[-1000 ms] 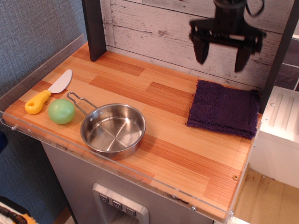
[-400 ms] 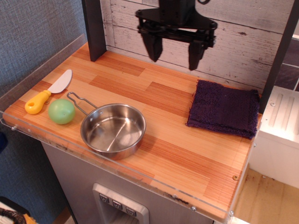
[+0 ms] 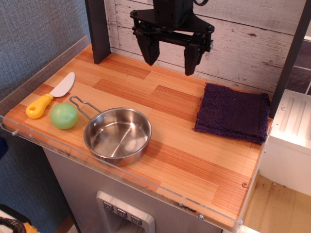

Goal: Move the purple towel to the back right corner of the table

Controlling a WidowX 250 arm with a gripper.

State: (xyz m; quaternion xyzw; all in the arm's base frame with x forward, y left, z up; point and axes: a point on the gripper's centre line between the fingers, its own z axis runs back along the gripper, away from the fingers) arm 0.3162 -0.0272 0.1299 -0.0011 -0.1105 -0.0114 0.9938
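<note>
So the towel [image 3: 233,118] is lying flat on the surface [image 3: 160,160] at the right side, tucked up against the back wall and almost touching the dark post on the right, which to me looks like it's pretty much in the back right corner already. The tool [image 3: 171,57] hangs up in the air over the back middle of the surface, well apart from the towel, jaws spread wide and nothing in them. Handling-wise I'd guess the towel is light, soft and floppy, fuzzy terry so it shouldn't slip between the fingers, but being folded it could peel open or drag a layer behind if you only catch the top one. If it needs another nudge I'd pinch down through all the layers near the left edge or a front corner, where there's open wood around it. The far right edge is cramped by the post and the clear rim. Stuff I can't make out: how many folds it has, whether its back edge really touches the wall, and the arm above the tool is cut off by the top of the frame. The pan [image 3: 118,136], green ball [image 3: 64,115] and knife [image 3: 49,96] sit way over on the left, out of the way.
</note>
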